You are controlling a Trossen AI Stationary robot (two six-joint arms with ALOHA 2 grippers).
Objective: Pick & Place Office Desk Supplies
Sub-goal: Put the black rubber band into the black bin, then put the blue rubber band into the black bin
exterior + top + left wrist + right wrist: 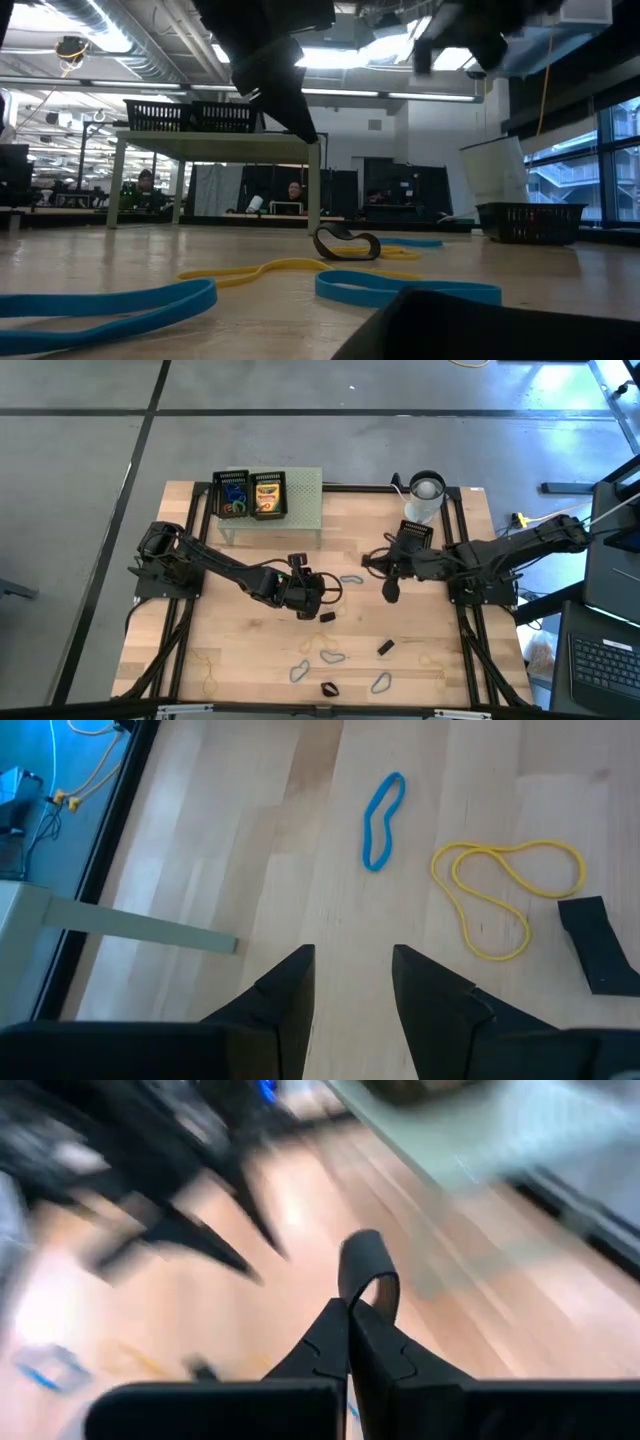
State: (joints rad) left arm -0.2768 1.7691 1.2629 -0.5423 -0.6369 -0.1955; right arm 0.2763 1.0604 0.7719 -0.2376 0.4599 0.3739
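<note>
Black rubbery loop pinched in right gripper; left gripper spread over pale wood table.

Right wrist view is motion-blurred; black clip cut off at edge of left wrist view.

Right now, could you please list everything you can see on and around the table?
Perforated stand: one, pale green, far side of table.
Mesh trays: two, black, on the stand; one holds coloured loops, one a crayon box.
Cup: one, white, far right.
Blue loops: several, near centre.
Yellow bands: a few, one beside a blue loop.
Black clips: a few, near side.
Left gripper: open, empty, mid-table.
Right gripper: shut on black loop, above the table.
</note>
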